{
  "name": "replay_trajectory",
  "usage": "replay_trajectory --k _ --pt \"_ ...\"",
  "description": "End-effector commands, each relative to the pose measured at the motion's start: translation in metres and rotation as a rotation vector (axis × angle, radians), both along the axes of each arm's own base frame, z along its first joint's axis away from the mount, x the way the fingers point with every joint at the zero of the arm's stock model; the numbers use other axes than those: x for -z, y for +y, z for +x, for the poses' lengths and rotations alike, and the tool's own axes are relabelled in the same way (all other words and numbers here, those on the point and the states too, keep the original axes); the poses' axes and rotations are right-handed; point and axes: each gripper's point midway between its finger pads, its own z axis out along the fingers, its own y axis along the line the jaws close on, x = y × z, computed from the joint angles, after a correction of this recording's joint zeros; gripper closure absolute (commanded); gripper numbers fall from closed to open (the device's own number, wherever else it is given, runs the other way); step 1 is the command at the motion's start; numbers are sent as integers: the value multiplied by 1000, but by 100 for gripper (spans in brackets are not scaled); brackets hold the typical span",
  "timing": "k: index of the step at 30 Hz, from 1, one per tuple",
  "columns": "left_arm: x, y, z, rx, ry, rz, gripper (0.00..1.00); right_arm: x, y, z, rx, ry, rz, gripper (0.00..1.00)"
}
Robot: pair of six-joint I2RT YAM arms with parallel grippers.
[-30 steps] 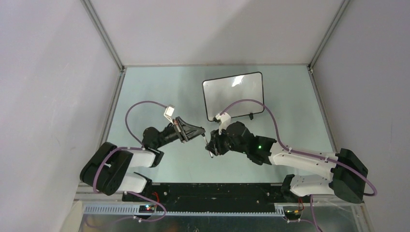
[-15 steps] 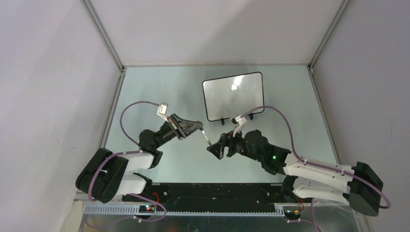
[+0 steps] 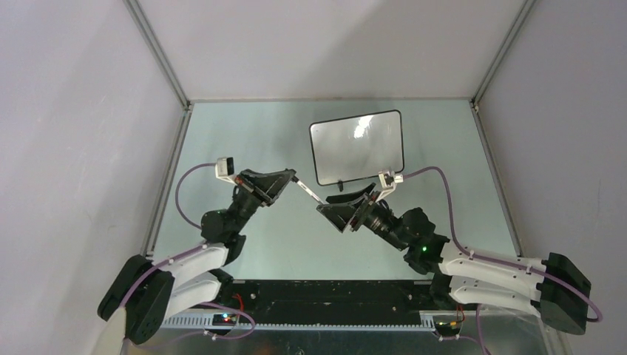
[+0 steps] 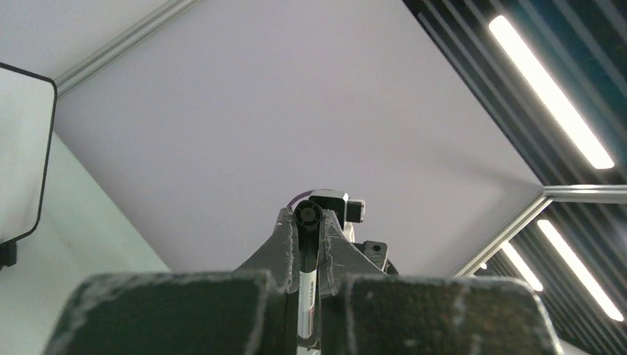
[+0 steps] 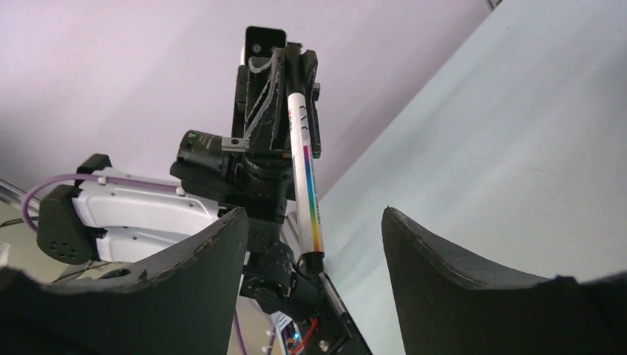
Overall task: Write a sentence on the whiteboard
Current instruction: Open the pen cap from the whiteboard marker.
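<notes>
Pale green worktop fills the floor of a booth with plain grey walls. Toward the back wall sits the whiteboard, black-framed with rounded corners. Its two small feet are on its near edge, and a patch of glare sits on its glossy face. Whether it lies flat or leans cannot be told.

Just left of the whiteboard's near left corner, the left hand is closed tight on a marker, a white pen with a rainbow stripe and a dark end. The marker slants away from the left hand toward the right hand, which hangs just before the whiteboard's near edge, close to its left foot. The right hand's fingers are spread wide and hold nothing. The marker's free end points into the gap between them. Whether it lies between the tips or short of them cannot be told.
</notes>
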Motion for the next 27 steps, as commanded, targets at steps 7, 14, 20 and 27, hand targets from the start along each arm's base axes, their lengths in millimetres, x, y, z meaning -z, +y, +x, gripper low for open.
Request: replay_trajectory --k 7,14,20,27 --pt "-48 17 -15 10 -14 -153 100 -72 3 -13 -10 -119 203 49" --pt "-54 23 -20 -14 13 -163 100 -86 5 -16 20 -163 233 56" --pt "-59 22 -25 -8 -6 -146 100 -88 14 -17 4 -165 227 59" --pt "-65 15 -28 29 -16 -123 100 -89 22 -19 -19 -163 220 57"
